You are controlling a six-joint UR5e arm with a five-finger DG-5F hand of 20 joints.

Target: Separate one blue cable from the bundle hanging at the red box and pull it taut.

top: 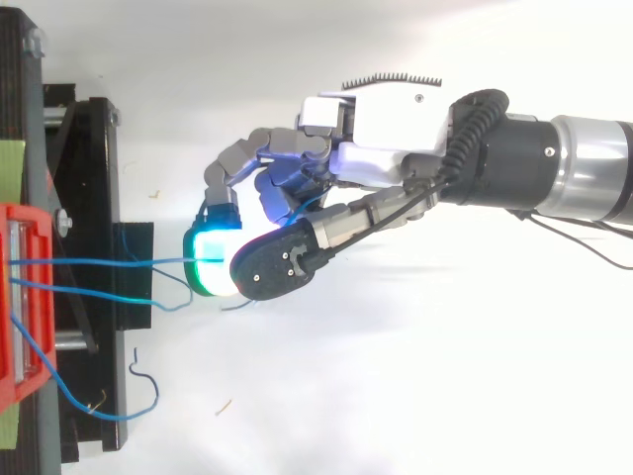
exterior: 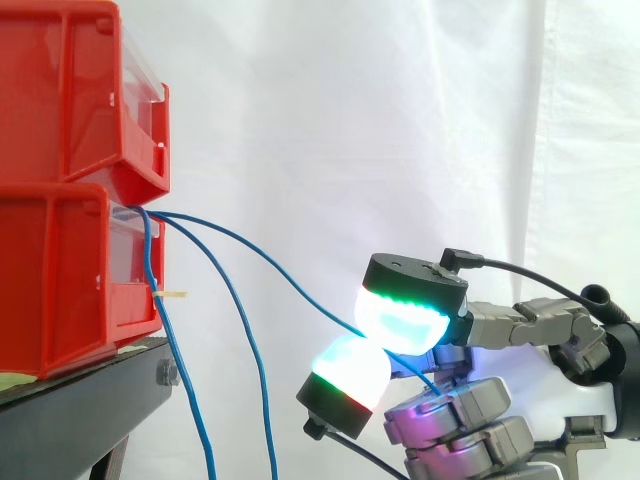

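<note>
Several thin blue cables come out of the lower red bin (exterior: 60, 280). One blue cable (exterior: 260, 262) runs from the bin's front down to the right into my hand (exterior: 470, 400), where two glowing pads (exterior: 400, 318) pinch it. It bows upward a little along the way. In the top view the same cable (top: 119, 263) runs level from the bin (top: 25, 297) to the pinching pads of my hand (top: 386, 139). The other blue cables (exterior: 250, 350) hang loosely down beside the stand.
A second red bin (exterior: 70, 90) is stacked on the lower one, both on a black stand (exterior: 90, 390). A white curtain hangs behind. Loose cable ends (top: 148, 391) curl below the stand in the top view.
</note>
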